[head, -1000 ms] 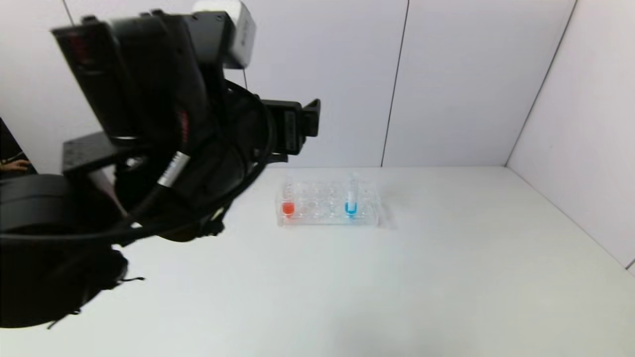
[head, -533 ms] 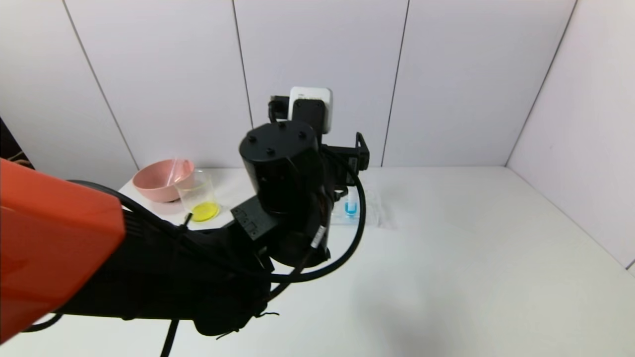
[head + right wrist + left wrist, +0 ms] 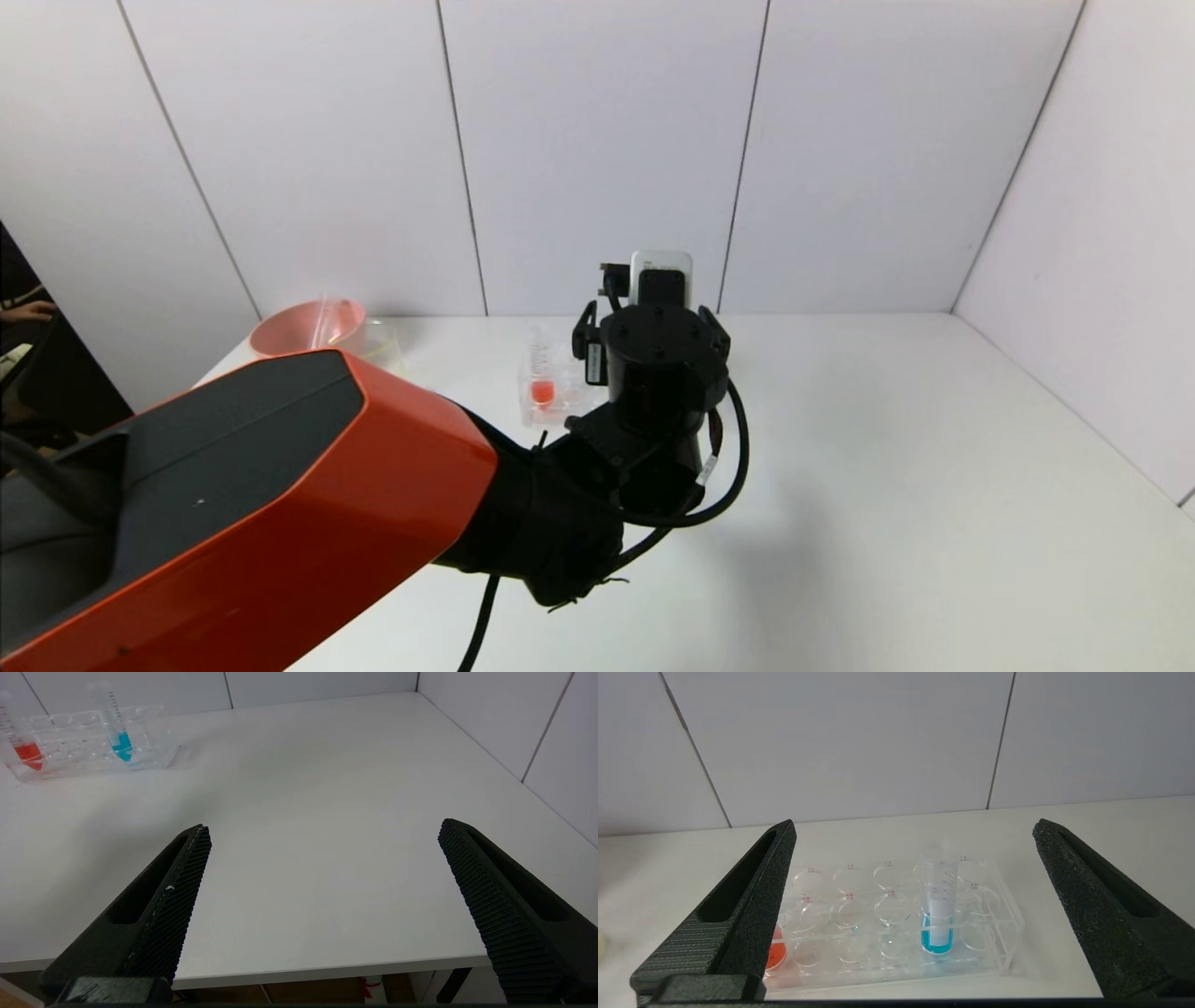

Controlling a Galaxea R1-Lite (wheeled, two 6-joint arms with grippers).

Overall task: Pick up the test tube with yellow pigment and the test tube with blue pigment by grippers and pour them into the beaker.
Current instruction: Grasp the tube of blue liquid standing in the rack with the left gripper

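I see the test tube with blue pigment (image 3: 938, 905) upright in the clear rack (image 3: 994, 933), toward its right end: slim, clear, faint graduations, a whitish band above blue liquid. From my left gripper (image 3: 915, 877), jaws spread wide and empty, it sits near twelve o'clock, just ahead. The red-liquid tube (image 3: 541, 373) stands at the rack's left end. The right gripper (image 3: 322, 868) hangs open over the white table (image 3: 303, 812), the rack off at ten o'clock. Pale panelled walls. The rack's tiny markings are unreadable.

The test tube with blue pigment (image 3: 937, 914) stands in the rack (image 3: 999, 933), apparently right of another tube (image 3: 21, 742).
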